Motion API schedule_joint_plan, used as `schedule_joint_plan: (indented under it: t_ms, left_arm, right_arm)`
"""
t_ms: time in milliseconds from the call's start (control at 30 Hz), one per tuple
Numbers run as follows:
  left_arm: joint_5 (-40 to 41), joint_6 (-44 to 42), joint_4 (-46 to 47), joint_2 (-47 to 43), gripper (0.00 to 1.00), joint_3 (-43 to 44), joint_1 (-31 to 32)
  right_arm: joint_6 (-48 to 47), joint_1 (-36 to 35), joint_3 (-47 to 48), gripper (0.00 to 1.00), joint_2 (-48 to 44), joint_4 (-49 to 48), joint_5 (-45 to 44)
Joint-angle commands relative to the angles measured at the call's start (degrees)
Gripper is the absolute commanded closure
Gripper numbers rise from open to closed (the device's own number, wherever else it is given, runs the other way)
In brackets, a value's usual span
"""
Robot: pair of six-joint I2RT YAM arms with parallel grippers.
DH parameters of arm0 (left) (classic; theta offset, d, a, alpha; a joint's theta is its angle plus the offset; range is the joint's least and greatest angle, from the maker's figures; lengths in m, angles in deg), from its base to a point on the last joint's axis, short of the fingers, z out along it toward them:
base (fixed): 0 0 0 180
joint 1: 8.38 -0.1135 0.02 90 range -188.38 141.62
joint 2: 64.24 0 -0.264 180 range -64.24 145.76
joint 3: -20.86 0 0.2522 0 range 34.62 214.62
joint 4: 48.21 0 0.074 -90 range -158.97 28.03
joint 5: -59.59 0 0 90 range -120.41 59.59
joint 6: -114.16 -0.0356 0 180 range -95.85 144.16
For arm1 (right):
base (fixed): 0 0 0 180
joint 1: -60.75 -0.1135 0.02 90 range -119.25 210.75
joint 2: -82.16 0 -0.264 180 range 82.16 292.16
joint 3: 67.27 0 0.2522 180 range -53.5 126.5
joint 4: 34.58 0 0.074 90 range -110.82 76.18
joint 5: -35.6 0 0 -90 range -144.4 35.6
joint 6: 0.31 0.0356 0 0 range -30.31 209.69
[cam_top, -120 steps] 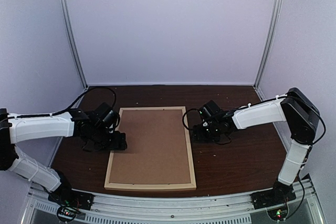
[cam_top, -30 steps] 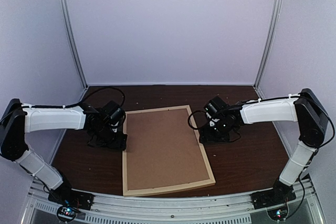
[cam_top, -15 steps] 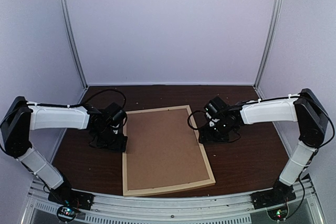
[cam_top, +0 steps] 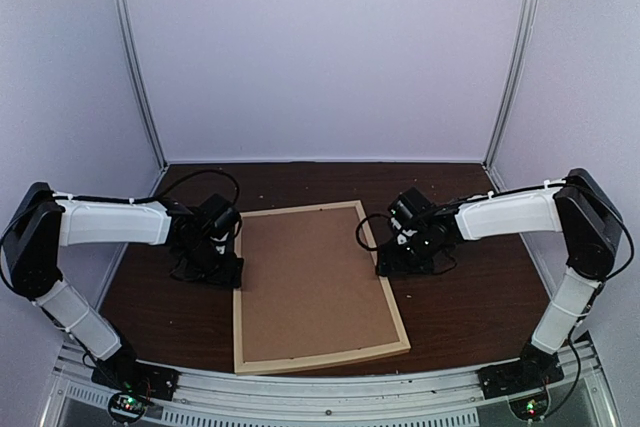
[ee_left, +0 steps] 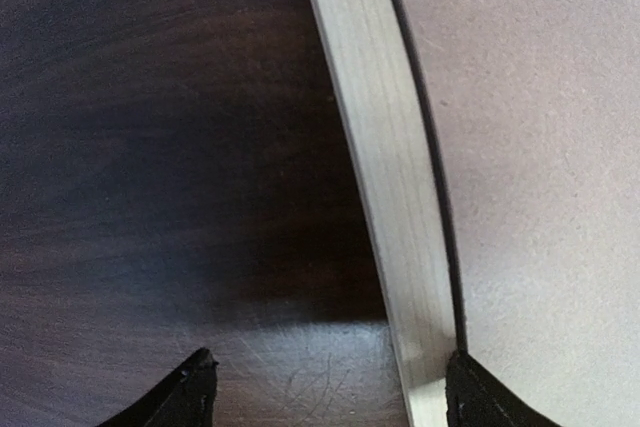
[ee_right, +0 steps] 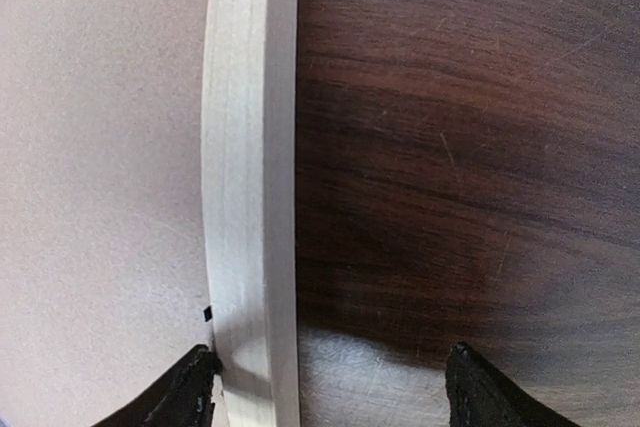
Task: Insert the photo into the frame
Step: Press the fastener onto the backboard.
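The pale wood frame [cam_top: 320,358] lies flat on the table, slightly askew, with a brown backing board [cam_top: 315,282] filling it. The photo is hidden. My left gripper [cam_top: 229,272] hangs open over the frame's left strip [ee_left: 385,177]; one fingertip is above the table and the other fingertip [ee_left: 480,397] is at the strip's inner edge by the board [ee_left: 540,147]. My right gripper [cam_top: 386,265] is open over the right strip [ee_right: 250,177] in the same way, between the board [ee_right: 100,147] and the table. In the wrist views the left gripper [ee_left: 328,372] and right gripper [ee_right: 332,367] hold nothing.
The dark wooden table [cam_top: 470,297] is enclosed by pale walls on three sides. A metal rail [cam_top: 330,397] with the arm bases runs along the near edge, close to the frame's near strip. Cables loop beside both wrists.
Since four seconds ago the frame has shifted right and turned slightly askew. Over the last second the frame stays put; the left arm has drawn in a little and the right gripper has edged down-left.
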Motion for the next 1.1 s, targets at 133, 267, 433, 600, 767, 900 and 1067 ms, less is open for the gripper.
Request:
schedule_joint_plan:
  t_ms: [133,267,433,600,767,900,1067]
  left_arm:
    - [-2.66,1.24,5.53,2.32,0.2,-0.96,0.08]
    - [-5.02,2.6,7.72,2.68,0.2,-2.13,0.08]
    - [-5.19,3.32,9.0,2.58,0.2,-2.8,0.08]
    - [-6.84,3.22,8.71,2.32,0.2,-2.88,0.08]
    - [-6.42,3.53,7.88,-0.63,0.17,-3.34,0.08]
    - [-6.07,3.5,7.66,-4.75,0.13,-3.61,0.08]
    - [-2.62,3.01,6.38,-9.39,0.11,-3.17,0.01]
  right_arm:
    - [3.9,-0.16,-3.5,0.21,1.27,-8.05,7.57]
    - [5.0,-0.47,-4.11,0.21,2.03,-9.91,8.9]
    - [5.19,-1.38,-3.77,0.21,2.81,-10.25,9.01]
    - [5.26,-1.73,-3.69,0.21,3.01,-10.27,9.07]
    - [4.93,-1.75,-3.19,0.21,2.8,-9.37,8.61]
    - [3.91,-1.72,-2.61,0.21,2.56,-7.83,7.59]
    - [2.19,-1.8,-1.78,0.21,1.22,-4.63,5.02]
